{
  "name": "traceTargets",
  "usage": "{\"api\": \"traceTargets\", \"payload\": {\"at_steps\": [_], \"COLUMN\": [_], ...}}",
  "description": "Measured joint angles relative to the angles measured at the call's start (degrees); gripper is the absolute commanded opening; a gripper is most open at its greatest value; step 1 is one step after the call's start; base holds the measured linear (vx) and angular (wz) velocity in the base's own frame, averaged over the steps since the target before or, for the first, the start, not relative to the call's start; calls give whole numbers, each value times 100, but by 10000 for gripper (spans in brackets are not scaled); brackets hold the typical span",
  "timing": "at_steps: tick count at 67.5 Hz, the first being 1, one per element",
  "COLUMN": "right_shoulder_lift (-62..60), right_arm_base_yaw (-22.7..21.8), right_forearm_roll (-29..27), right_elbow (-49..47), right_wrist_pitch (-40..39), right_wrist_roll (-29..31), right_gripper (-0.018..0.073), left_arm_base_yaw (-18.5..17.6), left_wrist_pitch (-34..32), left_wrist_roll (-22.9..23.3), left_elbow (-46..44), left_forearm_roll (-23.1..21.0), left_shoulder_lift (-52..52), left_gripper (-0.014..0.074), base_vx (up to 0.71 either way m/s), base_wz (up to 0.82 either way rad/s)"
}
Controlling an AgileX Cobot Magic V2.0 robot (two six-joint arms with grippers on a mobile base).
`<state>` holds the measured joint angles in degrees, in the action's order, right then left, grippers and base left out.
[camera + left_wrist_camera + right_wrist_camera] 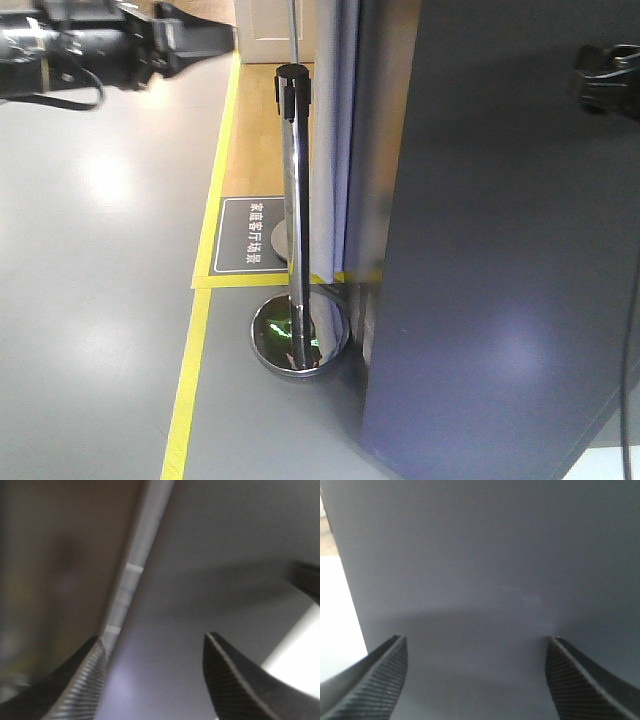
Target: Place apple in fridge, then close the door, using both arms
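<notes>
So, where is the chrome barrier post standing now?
In the front view, the chrome barrier post stands at centre, its round base on the grey floor just left of the dark grey fridge.

Chrome post (297, 220) beside door (500, 250); floor (90, 250) leftward open.

Left arm (90, 45): black cylindrical housing with black cable looped beneath; gripper fingers (380, 680) black, tapered, finely ribbed on inner faces.
</notes>
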<state>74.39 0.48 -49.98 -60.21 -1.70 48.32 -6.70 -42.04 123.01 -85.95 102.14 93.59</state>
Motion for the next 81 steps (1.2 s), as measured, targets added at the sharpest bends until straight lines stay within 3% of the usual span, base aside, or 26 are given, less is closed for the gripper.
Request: {"api": "traceTargets", "payload": {"at_steps": [22,49,61,81], "right_shoulder_lift": [1241,2442,2832,2844], "right_arm_base_yaw": [-19,-44,-211,-357], "right_forearm_roll": [-47,-265,-34,100], "right_elbow": [-886,-2304,-2960,-3222], "right_wrist_pitch": [-486,-376,330,912], "right_wrist_roll": [16,-51,84,124], "right_gripper": [549,549,549,511], "left_arm_base_yaw": [363,410,410,410], "left_wrist_pitch": [291,489,506,510], "left_wrist_roll": [0,0,0,0], "left_elbow": [0,0,0,0], "left_forearm_roll": [0,0,0,0], "left_shoulder_lift": [0,0,0,0], "left_gripper": [388,388,388,388], "base_vx": [0,0,0,0], "base_wz": [0,-1,-1,-1]}}
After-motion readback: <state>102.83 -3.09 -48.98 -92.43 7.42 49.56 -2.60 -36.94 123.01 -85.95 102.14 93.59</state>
